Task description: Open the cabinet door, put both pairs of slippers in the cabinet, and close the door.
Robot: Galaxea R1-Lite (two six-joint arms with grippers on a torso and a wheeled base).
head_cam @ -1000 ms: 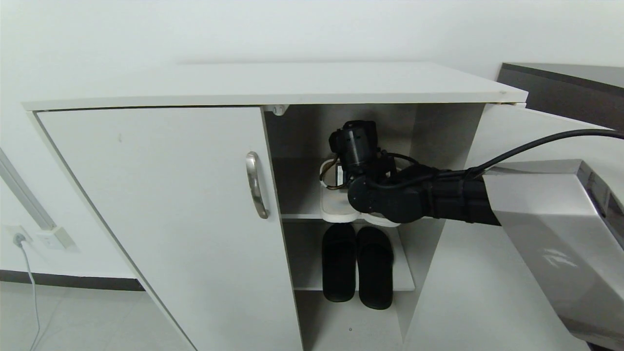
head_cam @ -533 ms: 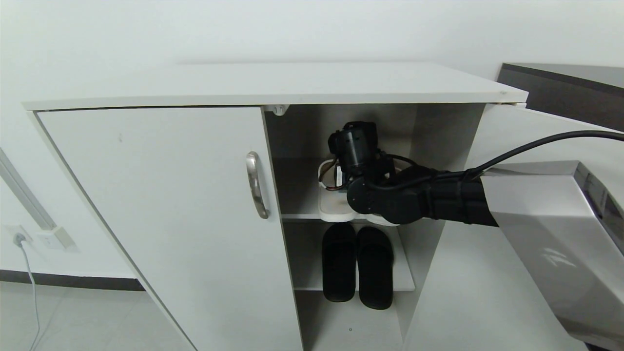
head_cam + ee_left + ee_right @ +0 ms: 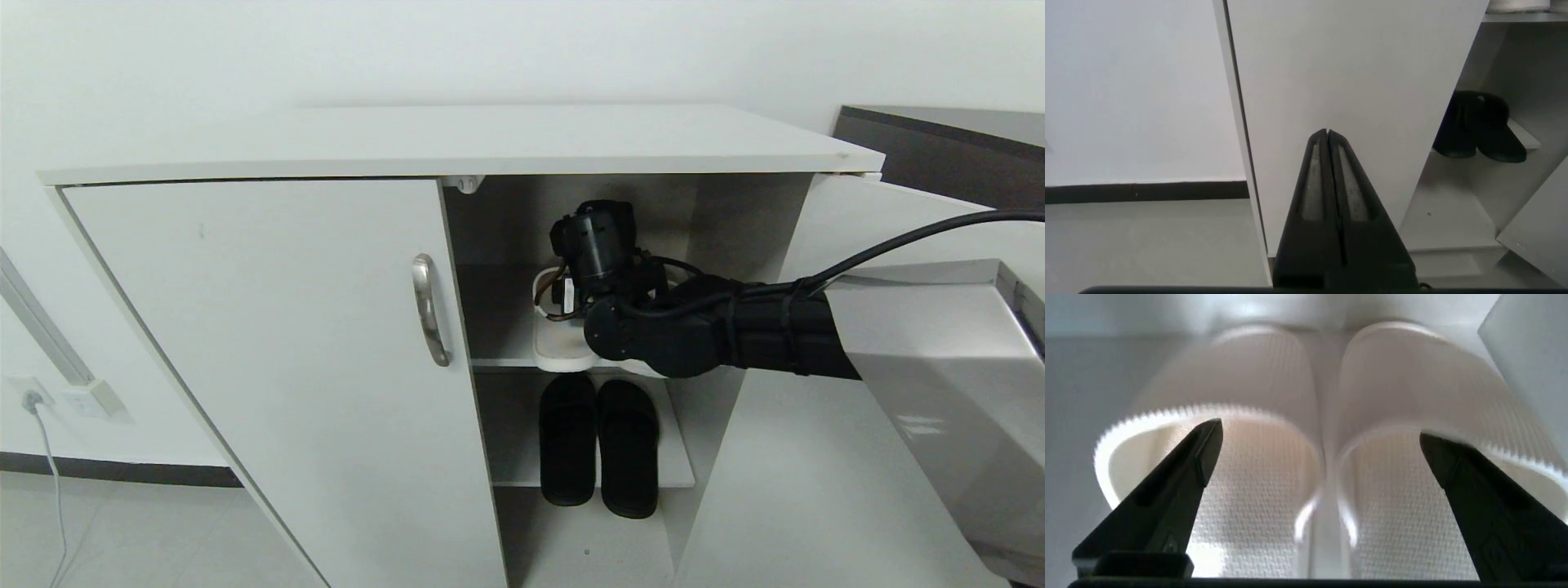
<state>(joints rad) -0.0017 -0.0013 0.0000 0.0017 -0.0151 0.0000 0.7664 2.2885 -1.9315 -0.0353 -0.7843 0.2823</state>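
Observation:
The white cabinet [image 3: 457, 143] has its right door [image 3: 784, 498] swung open and its left door [image 3: 269, 343] closed. A white pair of slippers [image 3: 559, 347] lies on the upper shelf, toes inward, seen close in the right wrist view [image 3: 1266, 457]. My right gripper [image 3: 1321, 437] is inside the cabinet just above their heels, open, one finger [image 3: 1167, 498] over each slipper. A black pair of slippers [image 3: 598, 445] rests on the lower shelf [image 3: 1478, 126]. My left gripper [image 3: 1327, 135] is shut and empty, low in front of the closed left door.
A metal handle [image 3: 429, 310] sits on the left door's inner edge. A wall socket with a cable [image 3: 33, 402] is at the lower left. A dark counter [image 3: 939, 147] stands behind the open door on the right. Grey floor lies before the cabinet.
My right gripper has opened and the white slippers are still on the upper shelf. The black pair and the doors have not moved.

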